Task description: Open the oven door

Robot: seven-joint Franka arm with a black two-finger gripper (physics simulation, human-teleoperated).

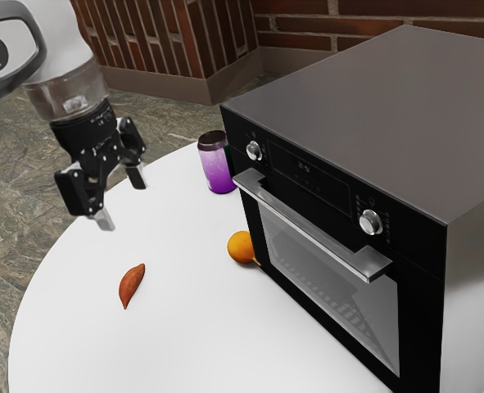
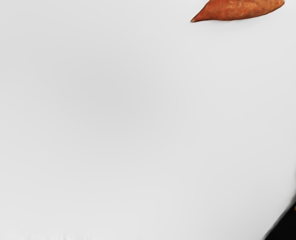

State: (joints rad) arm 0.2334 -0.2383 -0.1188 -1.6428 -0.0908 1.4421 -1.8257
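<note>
Sweet potato (image 1: 131, 285), orange fruit (image 1: 241, 247), upright purple jar (image 1: 218, 169) on white table (image 1: 184, 344); brick wall (image 1: 303, 23) beyond.

Room before handle (image 1: 309, 230); fruit (image 1: 241, 246) low (perhaps touching oven (image 1: 364, 106))

oven door (image 1: 327, 282): shut, upright, on the oven's front; black frame, grey glass window, silver bar handle (image 1: 307, 225) across top; oven (image 1: 373, 106) on white bench (image 1: 184, 327).

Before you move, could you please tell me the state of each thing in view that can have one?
Gripper: open, holding nothing.
Oven door: shut.
Oven display: on, showing faint digits.
Purple container: upright, lidded.
Sweet potato: lying on its side, whole as far as visible.
Orange fruit: at rest, its far side hidden.
</note>
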